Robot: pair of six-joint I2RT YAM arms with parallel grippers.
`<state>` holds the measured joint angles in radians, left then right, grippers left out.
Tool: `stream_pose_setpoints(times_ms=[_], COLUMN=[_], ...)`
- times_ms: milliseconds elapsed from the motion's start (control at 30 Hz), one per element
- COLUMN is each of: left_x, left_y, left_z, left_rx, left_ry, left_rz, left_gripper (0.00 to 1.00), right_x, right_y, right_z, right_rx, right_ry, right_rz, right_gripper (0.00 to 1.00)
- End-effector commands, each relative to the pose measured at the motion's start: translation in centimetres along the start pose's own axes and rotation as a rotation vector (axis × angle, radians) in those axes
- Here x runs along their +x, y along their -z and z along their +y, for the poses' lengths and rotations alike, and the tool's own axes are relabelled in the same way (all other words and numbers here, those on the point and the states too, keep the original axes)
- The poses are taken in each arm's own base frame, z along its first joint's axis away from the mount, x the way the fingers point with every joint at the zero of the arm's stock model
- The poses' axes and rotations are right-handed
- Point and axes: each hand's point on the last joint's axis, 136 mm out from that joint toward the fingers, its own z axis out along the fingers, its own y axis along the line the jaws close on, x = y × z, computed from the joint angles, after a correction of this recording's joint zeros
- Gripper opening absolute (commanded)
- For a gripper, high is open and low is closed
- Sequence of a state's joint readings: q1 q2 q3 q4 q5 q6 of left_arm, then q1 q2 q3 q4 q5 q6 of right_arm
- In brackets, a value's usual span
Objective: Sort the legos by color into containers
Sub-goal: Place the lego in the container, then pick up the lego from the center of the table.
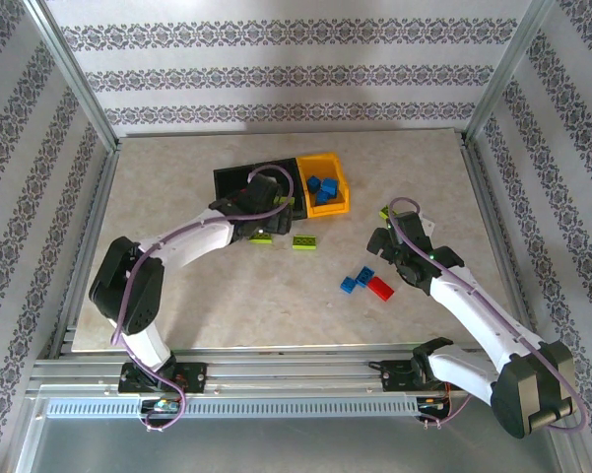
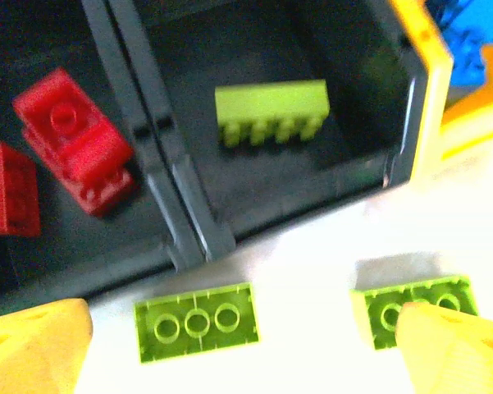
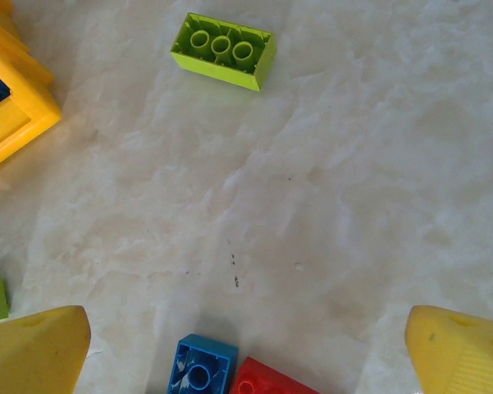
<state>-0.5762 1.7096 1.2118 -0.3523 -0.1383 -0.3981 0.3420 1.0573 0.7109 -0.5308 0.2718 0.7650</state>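
Your left gripper [image 2: 250, 353], open, hovers over one green lego [image 2: 195, 322], but a finger [image 2: 455, 353] overlaps its neighbour [image 2: 377, 312]: closing may pinch both. Your right gripper [image 3: 246, 353] is open, empty.

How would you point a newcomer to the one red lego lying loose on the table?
Start at the yellow bin ending the bin row, then go down and right across the table. A small cluster lies there: the red lego is its rightmost piece, the only one not blue, beside the blue bricks.
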Motion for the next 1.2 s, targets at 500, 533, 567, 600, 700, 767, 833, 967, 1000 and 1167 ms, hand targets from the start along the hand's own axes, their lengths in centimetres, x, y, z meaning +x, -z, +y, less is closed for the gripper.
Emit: stream_pose_setpoints(times_ms=[500,533,567,600,700,767,833,967,1000,1167], left_x=[4.2,4.3,4.5,4.4,4.5,4.5,4.5,4.5,4.5,4.2], left_y=[-4.3,-4.7,-5.1,-5.3,-6.0,-6.3,-6.7,-7.3,-7.4,-7.6], left_z=[1.8,1.8,1.9,1.9,2.3,2.5,2.9,3.5,3.6,3.5], left_rx=[-0.07,-0.073,-0.083,-0.089,-0.117,-0.132,-0.15,-0.176,-0.176,-0.18], left_ry=[0.062,0.059,0.055,0.053,0.049,0.047,0.049,0.052,0.052,0.056], left_rz=[-0.018,-0.011,-0.001,0.001,0.007,0.013,0.02,0.028,0.027,0.025], left_gripper=[1.0,1.0,1.0,1.0,0.99,0.96,0.94,0.92,0.92,0.88], right_x=[0.3,0.3,0.2,0.2,0.2,0.3,0.3,0.3,0.3,0.3], right_y=[-0.3,-0.2,-0.2,-0.2,-0.1,-0.2,-0.2,-0.4,-0.4,-0.7], right_z=[-0.2,-0.3,-0.3,-0.4,-0.5,-0.5,-0.5,-0.4,-0.4,-0.3], right_rx=[-0.001,0.002,0.003,0.004,0.007,0.009,0.009,0.01,0.009,0.013], right_ry=[-0.024,-0.024,-0.022,-0.022,-0.022,-0.021,-0.021,-0.021,-0.019,-0.019], right_rz=[0.005,0.003,0.001,0.0,-0.002,-0.001,0.0,0.002,0.004,0.012], right_gripper=[0.98,0.98,0.98,0.98,0.98,0.99,0.98,0.98,0.98,0.98])
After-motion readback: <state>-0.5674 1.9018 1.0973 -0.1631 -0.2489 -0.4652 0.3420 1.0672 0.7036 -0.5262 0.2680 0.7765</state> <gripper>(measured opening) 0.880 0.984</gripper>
